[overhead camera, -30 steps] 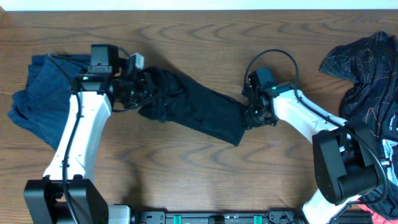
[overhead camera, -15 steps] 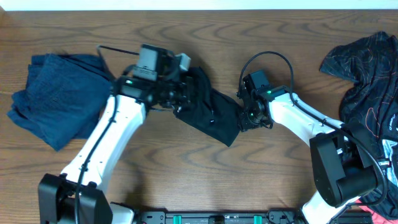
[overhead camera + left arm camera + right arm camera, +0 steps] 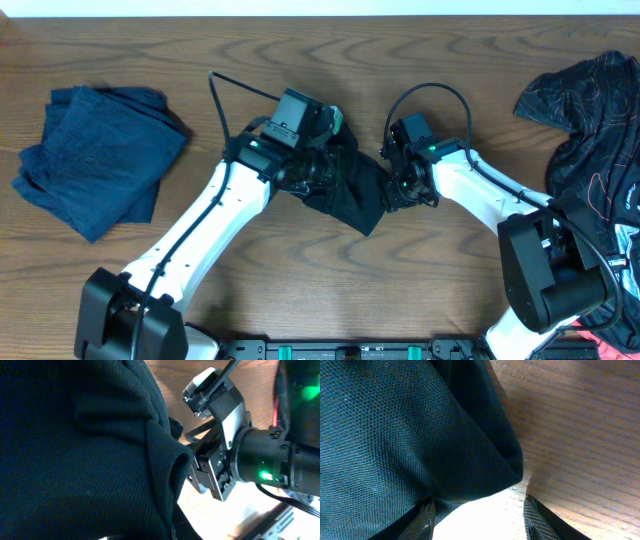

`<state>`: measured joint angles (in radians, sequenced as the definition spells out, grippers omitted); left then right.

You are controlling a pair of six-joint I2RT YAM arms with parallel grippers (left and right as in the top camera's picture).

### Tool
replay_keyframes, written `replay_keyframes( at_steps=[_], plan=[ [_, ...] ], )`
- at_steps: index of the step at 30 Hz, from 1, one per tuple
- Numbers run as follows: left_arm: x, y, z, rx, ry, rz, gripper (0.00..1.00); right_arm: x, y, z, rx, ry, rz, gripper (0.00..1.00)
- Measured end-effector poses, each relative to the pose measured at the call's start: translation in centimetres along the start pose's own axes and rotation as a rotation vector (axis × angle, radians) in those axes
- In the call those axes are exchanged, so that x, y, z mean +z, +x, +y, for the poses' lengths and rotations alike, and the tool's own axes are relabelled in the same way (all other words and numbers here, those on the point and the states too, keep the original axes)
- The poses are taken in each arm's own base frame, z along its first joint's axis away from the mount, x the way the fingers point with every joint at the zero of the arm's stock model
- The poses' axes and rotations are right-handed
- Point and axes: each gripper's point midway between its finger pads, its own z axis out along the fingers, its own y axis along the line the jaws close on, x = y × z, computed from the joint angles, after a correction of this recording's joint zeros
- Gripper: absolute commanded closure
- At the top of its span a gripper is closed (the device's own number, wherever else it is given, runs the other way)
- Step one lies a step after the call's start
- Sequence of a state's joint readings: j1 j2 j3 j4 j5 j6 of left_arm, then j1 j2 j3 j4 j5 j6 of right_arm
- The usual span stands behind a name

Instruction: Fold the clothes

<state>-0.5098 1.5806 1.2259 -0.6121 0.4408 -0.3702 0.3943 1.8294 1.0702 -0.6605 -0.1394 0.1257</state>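
Observation:
A black garment (image 3: pixel 352 192) lies bunched at the table's middle, its left end folded over toward the right. My left gripper (image 3: pixel 333 163) is shut on that end and holds it well above the rest of the cloth. In the left wrist view the black garment (image 3: pixel 75 450) fills the left half of the frame and hides the fingers. My right gripper (image 3: pixel 392 186) sits at the garment's right edge. In the right wrist view its fingers (image 3: pixel 480 519) are apart, with the garment's edge (image 3: pixel 395 430) lying under the left finger.
A folded dark blue garment (image 3: pixel 95 155) lies at the far left. A pile of black patterned clothes (image 3: pixel 590 110) lies at the right edge. The right arm's body (image 3: pixel 225 460) shows close in the left wrist view. Bare wood (image 3: pixel 580 425) lies beside the right gripper.
My left gripper has carried the garment's left end far to the right, over the rest of the cloth, close to the right gripper. The right gripper has barely moved.

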Motion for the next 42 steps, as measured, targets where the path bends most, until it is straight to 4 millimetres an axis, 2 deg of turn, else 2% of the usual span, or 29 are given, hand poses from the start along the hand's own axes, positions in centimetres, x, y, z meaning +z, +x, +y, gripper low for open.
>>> replay_keyframes(
  at_steps=[3, 4, 7, 8, 13, 17, 19, 22, 25, 26, 28, 30, 32, 34, 36, 42],
  plan=[
    [0.4, 0.2, -0.2, 0.017, -0.021, -0.002, 0.89, 0.0, 0.0, 0.0, 0.001, 0.000, 0.000, 0.45],
    [0.5, 0.2, -0.2, 0.023, -0.025, -0.002, 0.83, 0.0, 0.0, 0.0, 0.001, 0.000, 0.001, 0.45],
    [0.9, 0.5, -0.4, 0.037, -0.039, 0.001, 0.56, 0.0, 0.0, 0.0, 0.001, 0.000, 0.001, 0.44],
    [1.1, 0.6, -0.4, 0.043, -0.043, 0.004, 0.52, 0.0, 0.0, 0.0, 0.002, 0.000, 0.002, 0.43],
    [1.5, 0.8, -0.7, 0.047, -0.048, 0.009, 0.48, 0.0, 0.5, -0.1, 0.009, 0.003, 0.021, 0.44],
    [1.2, 0.3, -0.3, 0.061, -0.052, -0.006, 0.48, -0.3, 2.8, -0.5, 0.042, 0.024, 0.115, 0.44],
    [0.3, -0.6, 0.5, 0.054, -0.063, -0.037, 0.48, -0.9, 3.7, -1.1, 0.064, 0.046, 0.153, 0.44],
    [-2.3, -2.9, 2.6, 0.012, -0.103, -0.131, 0.48, -3.9, 2.7, -2.3, 0.104, 0.079, 0.106, 0.42],
    [-5.0, -5.1, 5.1, -0.043, -0.147, -0.222, 0.48, -8.8, -1.0, -2.7, 0.121, 0.068, -0.071, 0.41],
    [-5.7, -5.7, 6.0, -0.061, -0.165, -0.248, 0.48, -11.1, -2.7, -2.5, 0.114, 0.049, -0.155, 0.41],
    [-6.5, -6.5, 7.5, -0.093, -0.189, -0.276, 0.48, -14.8, -4.9, -1.5, 0.082, -0.005, -0.280, 0.41],
    [-6.4, -6.8, 8.7, -0.116, -0.208, -0.279, 0.48, -17.7, -6.4, 0.3, 0.027, -0.083, -0.376, 0.41],
    [-5.8, -6.9, 9.7, -0.132, -0.224, -0.267, 0.48, -19.3, -7.1, 2.3, -0.034, -0.181, -0.426, 0.42],
    [-4.8, -6.9, 10.6, -0.144, -0.237, -0.245, 0.48, -19.5, -7.1, 4.1, -0.077, -0.268, -0.425, 0.42],
    [-3.6, -6.6, 11.3, -0.154, -0.246, -0.212, 0.48, -18.7, -6.8, 5.6, -0.108, -0.337, -0.390, 0.42],
    [-0.1, -5.3, 13.4, -0.186, -0.271, -0.111, 0.48, -14.8, -5.7, 8.9, -0.155, -0.434, -0.246, 0.42]
  ],
)
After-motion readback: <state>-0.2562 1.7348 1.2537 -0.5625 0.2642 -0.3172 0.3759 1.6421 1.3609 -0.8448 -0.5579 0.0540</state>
